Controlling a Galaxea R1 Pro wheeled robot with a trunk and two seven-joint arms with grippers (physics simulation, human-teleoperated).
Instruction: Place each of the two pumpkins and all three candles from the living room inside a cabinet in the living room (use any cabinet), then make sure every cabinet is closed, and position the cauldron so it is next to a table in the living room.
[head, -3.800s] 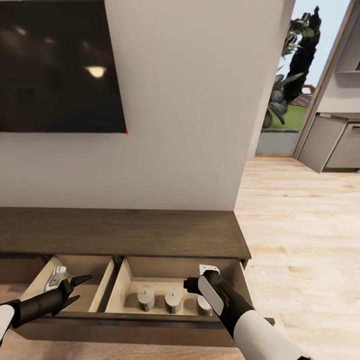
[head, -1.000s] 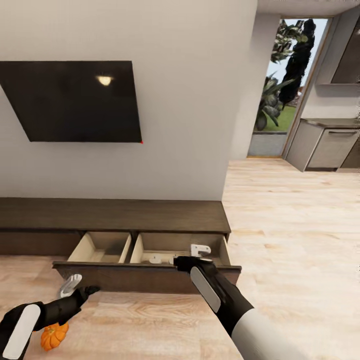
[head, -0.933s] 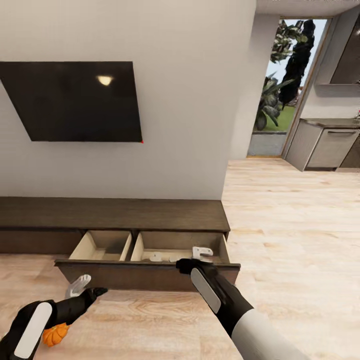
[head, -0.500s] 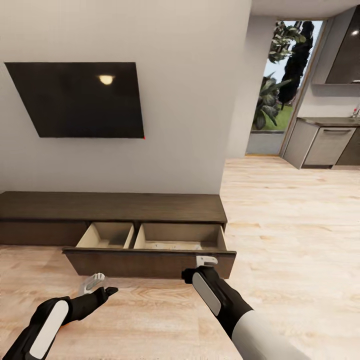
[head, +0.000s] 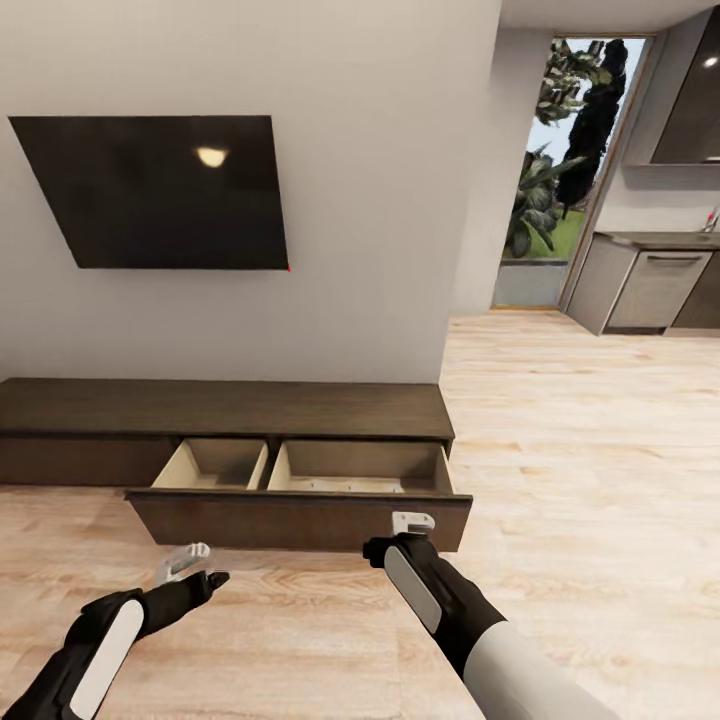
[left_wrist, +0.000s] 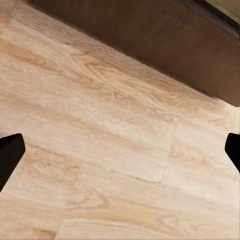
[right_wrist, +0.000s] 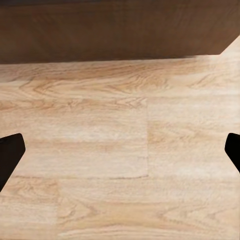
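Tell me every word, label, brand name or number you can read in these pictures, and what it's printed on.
None: no readable text stands anywhere.
The dark wall screen is blank, showing just a lamp's reflection.
The cabinet and its open drawer carry no label.
The left gripper and right gripper bear no brand or number.
The kitchen cupboards are plain.

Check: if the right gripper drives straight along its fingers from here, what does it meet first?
Judging by the right wrist view, probably the wooden floor just short of the open cabinet drawer front; the right gripper is open and empty. Depth uncertain.
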